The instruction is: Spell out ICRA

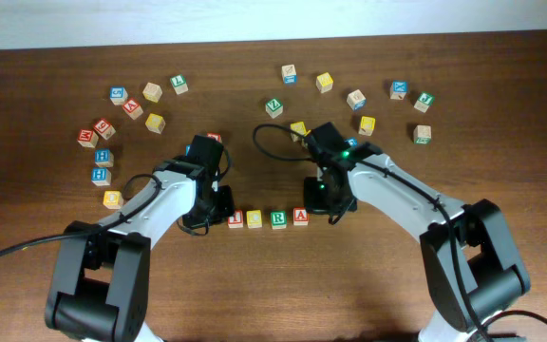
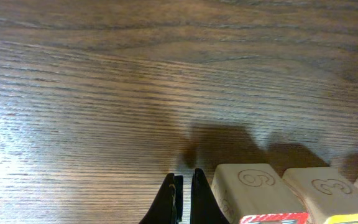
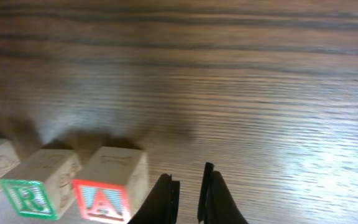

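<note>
Four letter cubes stand in a row near the table's front middle: red I (image 1: 236,219), yellow C (image 1: 256,219), green R (image 1: 279,218), red A (image 1: 300,216). My left gripper (image 1: 217,215) sits just left of the I, shut and empty. In the left wrist view its fingertips (image 2: 186,183) rest beside the I cube (image 2: 253,190), with the C cube (image 2: 328,190) beyond. My right gripper (image 1: 324,199) is just right of the A, shut and holding nothing. In the right wrist view its tips (image 3: 190,186) stand beside the A (image 3: 102,200), with the R (image 3: 27,198) further left.
Loose letter cubes lie scattered at the back left (image 1: 132,107) and back right (image 1: 367,124), including a green one (image 1: 273,106) and a yellow one (image 1: 298,127) behind the right arm. A black cable (image 1: 8,249) runs off the front left.
</note>
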Controlling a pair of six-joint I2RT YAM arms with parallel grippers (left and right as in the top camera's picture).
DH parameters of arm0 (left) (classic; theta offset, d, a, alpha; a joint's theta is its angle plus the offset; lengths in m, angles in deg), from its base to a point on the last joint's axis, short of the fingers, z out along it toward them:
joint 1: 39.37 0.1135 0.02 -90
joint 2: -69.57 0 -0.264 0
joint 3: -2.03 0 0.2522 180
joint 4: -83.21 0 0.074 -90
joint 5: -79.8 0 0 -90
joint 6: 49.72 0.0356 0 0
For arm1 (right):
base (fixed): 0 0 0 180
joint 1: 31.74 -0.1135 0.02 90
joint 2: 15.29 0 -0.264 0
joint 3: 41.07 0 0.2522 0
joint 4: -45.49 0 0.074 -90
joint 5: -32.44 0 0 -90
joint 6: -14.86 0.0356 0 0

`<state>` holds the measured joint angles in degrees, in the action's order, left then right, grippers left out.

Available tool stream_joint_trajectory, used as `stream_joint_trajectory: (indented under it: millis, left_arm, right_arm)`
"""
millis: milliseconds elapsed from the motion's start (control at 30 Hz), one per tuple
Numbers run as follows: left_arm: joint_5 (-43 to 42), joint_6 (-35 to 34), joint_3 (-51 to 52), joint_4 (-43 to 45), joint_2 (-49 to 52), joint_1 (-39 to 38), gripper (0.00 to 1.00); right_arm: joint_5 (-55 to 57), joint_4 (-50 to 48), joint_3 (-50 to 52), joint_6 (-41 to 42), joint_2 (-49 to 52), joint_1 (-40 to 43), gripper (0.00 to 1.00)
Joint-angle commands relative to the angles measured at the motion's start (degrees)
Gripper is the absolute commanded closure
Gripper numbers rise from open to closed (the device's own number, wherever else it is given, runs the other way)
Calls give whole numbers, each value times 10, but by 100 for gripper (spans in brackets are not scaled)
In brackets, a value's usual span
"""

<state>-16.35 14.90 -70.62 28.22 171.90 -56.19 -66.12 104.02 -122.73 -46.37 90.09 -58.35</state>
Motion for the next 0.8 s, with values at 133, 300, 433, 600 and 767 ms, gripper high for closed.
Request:
stream_joint_trajectory:
  millis: [133,300,433,600,767]
  left_arm:
    - [-42,-9,6,5,0,-1,100]
    - [-42,-9,6,5,0,-25,100]
    - [-42,-9,6,6,0,-29,100]
    - [-47,-9,6,13,0,-29,100]
    - [-66,-9,6,14,0,-29,100]
  right_arm:
    - [-20,-3,5,16,8,-24,92]
    - [-38,-3,5,17,14,-24,92]
    - [-45,-3,5,17,15,-24,92]
    - [-46,-15,5,17,15,-49,92]
    - [-48,-19,5,18,15,-52,92]
